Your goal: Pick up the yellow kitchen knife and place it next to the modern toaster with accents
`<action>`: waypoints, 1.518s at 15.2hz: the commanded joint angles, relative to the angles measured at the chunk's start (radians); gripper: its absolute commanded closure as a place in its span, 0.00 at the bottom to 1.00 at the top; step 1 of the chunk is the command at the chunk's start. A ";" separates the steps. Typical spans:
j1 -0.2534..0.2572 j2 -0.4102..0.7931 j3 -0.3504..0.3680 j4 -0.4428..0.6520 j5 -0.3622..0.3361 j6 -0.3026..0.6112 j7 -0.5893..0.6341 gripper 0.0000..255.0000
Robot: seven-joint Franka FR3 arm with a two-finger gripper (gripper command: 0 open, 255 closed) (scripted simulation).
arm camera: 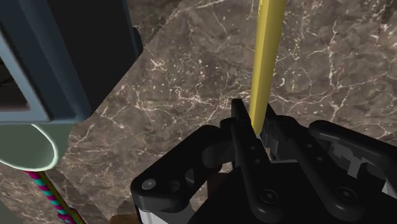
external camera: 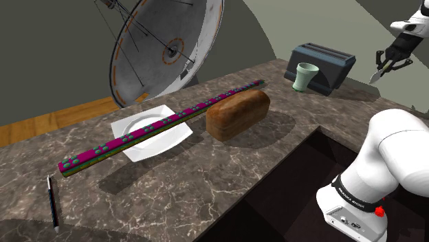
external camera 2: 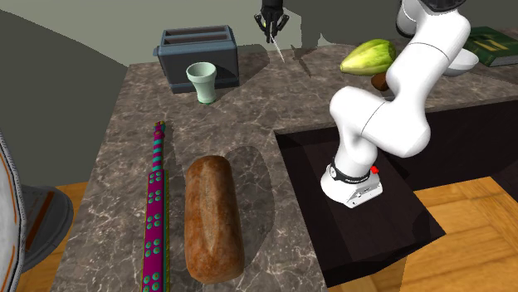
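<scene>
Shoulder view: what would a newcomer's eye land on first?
The long magenta stick with teal dots, lying slantwise across the counter, over a white plate and beside a loaf. Behind it, at the shoulder view's upper left, looms a big grey dish. At that view's right, the end effector holds a yellow knife in the air near the toaster.

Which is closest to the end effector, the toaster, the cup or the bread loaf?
The dark toaster: the end effector, clasping the yellow knife, hangs right beside it. The cup stands further off, the loaf much further.
</scene>
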 commanded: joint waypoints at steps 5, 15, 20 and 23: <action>-0.009 -0.027 -0.035 -0.066 -0.033 0.061 0.012 1.00; -0.013 -0.065 -0.104 -0.155 -0.093 0.155 0.029 1.00; -0.009 -0.082 -0.145 -0.190 -0.126 0.200 0.037 1.00; -0.005 -0.093 -0.171 -0.209 -0.146 0.227 0.043 1.00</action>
